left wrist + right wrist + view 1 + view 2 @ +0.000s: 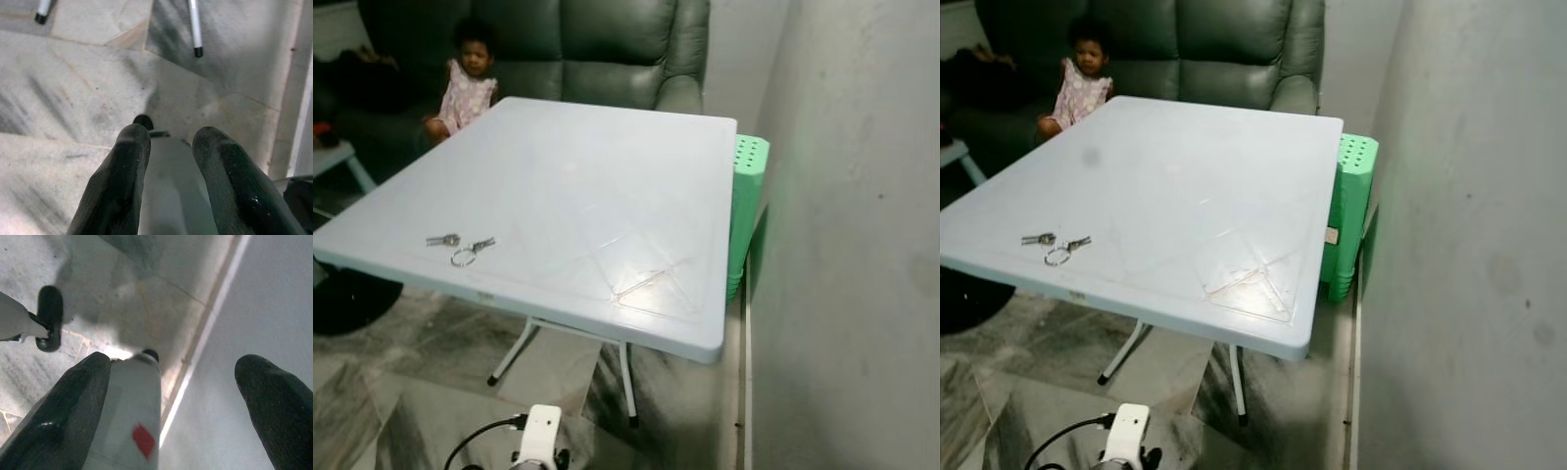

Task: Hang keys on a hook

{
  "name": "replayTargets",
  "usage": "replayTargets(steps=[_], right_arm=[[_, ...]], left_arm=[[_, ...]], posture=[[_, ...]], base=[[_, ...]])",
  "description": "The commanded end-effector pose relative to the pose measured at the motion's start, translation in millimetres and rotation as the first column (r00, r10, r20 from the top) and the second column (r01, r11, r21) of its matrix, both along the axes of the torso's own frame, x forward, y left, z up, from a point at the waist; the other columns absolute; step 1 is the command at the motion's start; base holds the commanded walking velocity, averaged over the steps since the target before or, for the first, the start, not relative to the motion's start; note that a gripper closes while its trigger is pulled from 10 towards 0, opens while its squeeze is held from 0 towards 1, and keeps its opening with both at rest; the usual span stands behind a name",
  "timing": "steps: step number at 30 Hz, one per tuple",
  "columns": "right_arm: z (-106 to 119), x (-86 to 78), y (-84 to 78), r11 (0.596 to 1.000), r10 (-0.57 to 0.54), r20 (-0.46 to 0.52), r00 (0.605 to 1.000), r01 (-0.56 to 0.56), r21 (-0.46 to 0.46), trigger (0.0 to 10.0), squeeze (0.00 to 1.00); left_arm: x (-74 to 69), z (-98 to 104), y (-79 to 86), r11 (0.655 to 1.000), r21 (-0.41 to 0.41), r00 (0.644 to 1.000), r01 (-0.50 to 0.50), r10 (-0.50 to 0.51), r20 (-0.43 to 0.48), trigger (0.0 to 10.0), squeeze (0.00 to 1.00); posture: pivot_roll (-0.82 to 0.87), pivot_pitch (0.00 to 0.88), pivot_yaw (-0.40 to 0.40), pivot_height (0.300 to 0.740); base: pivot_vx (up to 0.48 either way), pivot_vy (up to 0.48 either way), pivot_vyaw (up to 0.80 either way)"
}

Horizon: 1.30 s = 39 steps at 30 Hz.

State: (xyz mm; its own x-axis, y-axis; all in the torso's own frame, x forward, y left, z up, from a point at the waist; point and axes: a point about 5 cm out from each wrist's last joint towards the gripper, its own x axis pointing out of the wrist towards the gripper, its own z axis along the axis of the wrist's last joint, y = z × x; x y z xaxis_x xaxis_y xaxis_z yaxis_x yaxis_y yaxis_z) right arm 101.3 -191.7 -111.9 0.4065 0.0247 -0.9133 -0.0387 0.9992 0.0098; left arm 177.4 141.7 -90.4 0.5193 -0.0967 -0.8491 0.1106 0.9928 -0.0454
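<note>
The wall beside me is bare as far as I see. The keys (460, 247) lie near the white table's (607, 196) front-left edge, well apart from my left gripper (168, 147) and right gripper (176, 377), both released, hanging over the floor

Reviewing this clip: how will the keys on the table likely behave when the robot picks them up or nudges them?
The keys lie flat near the table's front-left edge: two on a thin ring, so they would probably dangle and swing loosely when lifted. The glossy tabletop suggests they would slide rather than roll if pushed. Lying so low, they may be hard to get under.
</note>
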Motion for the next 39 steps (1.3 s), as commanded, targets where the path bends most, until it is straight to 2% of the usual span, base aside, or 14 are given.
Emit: replayTargets(steps=[1, 8, 11, 21, 39], right_arm=[[1.1, 6.5, 4.3, 1.000, -0.001, 0.012, 1.000, 0.001, 0.016, 10.0, 0.00], [1.9, 9.3, 3.1, 1.000, -0.002, 0.017, 1.000, 0.002, 0.014, 10.0, 0.00], [1.0, 3.6, 0.3, 1.000, -0.004, 0.012, 1.000, 0.004, 0.014, 10.0, 0.00], [0.3, 0.7, 1.8, 1.000, -0.010, 0.011, 1.000, 0.010, 0.024, 10.0, 0.00], [0.9, 1.8, 1.8, 0.999, -0.011, 0.022, 1.000, 0.010, 0.036, 10.0, 0.00]], left_arm=[[2.2, 1.0, 5.8, 1.000, 0.016, 1.000, -0.006, 0.006, 0.001, 10.0, 0.00], [2.8, 1.2, 5.3, 1.000, 0.014, 1.000, -0.006, 0.006, 0.003, 10.0, 0.00], [3.1, 1.4, 5.2, 1.000, 0.013, 1.000, -0.006, 0.006, 0.007, 10.0, 0.00], [3.7, 1.7, 5.3, 1.000, 0.015, 1.000, -0.009, 0.009, 0.009, 10.0, 0.00], [2.8, 1.3, 4.6, 1.000, 0.012, 1.000, -0.018, 0.018, 0.007, 10.0, 0.00]], posture=[[0.08, 0.000, -0.021, 0.740], [0.08, 0.000, -0.023, 0.740], [0.09, 0.000, -0.023, 0.740], [0.09, 0.000, -0.025, 0.740], [0.09, 0.000, -0.029, 0.740]], base=[[0.000, 0.476, 0.00], [0.000, 0.476, 0.00], [0.000, 0.480, 0.00], [0.000, 0.480, 0.00], [0.000, 0.480, 0.00]])
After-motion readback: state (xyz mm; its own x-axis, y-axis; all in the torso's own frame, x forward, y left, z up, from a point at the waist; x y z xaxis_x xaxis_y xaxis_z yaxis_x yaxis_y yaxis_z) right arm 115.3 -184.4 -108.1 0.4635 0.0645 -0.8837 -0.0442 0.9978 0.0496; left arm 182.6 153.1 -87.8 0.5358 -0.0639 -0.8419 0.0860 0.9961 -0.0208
